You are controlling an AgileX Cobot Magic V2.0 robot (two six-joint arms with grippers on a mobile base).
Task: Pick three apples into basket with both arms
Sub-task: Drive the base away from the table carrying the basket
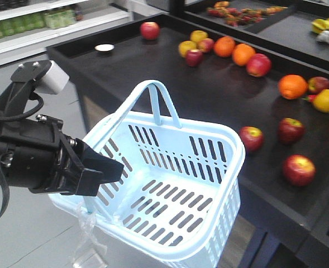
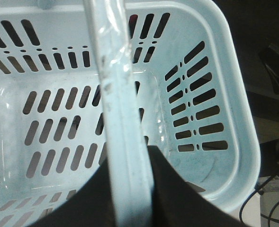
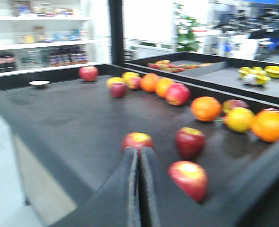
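Apples [image 3: 137, 141], round and glossy red with yellow blush, sit on the matte black table [image 3: 73, 118] just ahead of my right gripper [image 3: 139, 152], which is pinched closed and empty. The slotted pale blue plastic basket [image 1: 223, 223] hangs from my left gripper [image 1: 105, 177], clamped on its handle [image 2: 125, 156]. Oranges [image 3: 205, 108] lie farther off.

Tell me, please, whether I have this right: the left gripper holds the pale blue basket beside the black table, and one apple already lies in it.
Not quite: the basket is empty. The left wrist view shows only its bare slotted bottom, and the front view shows the apples lying on the black table. The left gripper does hold the basket beside that table.
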